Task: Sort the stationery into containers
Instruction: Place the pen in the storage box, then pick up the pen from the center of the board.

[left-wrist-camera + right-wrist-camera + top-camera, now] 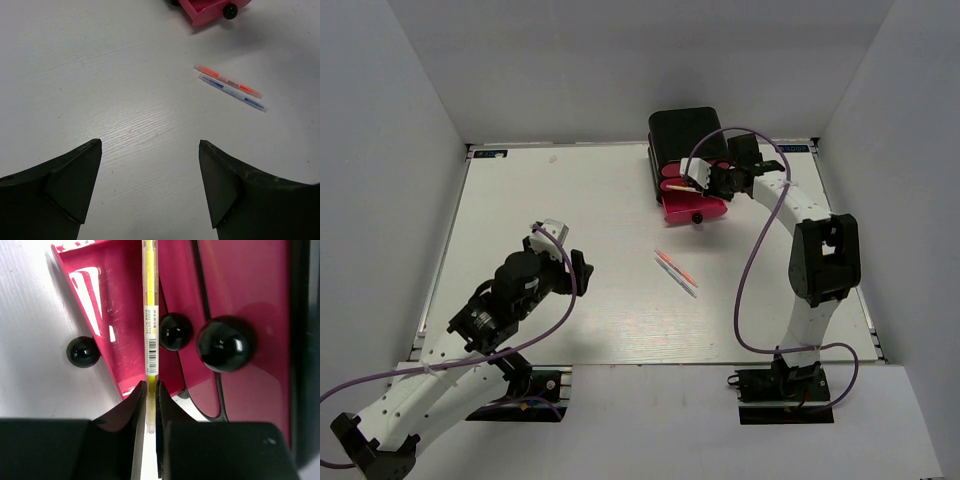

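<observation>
Black knobs [174,331] flank yellow stick [150,315] over pink drawer [107,310].

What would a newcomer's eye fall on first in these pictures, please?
The right claw, shut on a thin yellow highlighter pen, holds it at the pulled-out pink-red plastic drawer of the black rounded drawer box at the far side of the white table. Mid-table, a slim orange pen and a slim blue pen lie side by side, ahead of the open left claw.
</observation>
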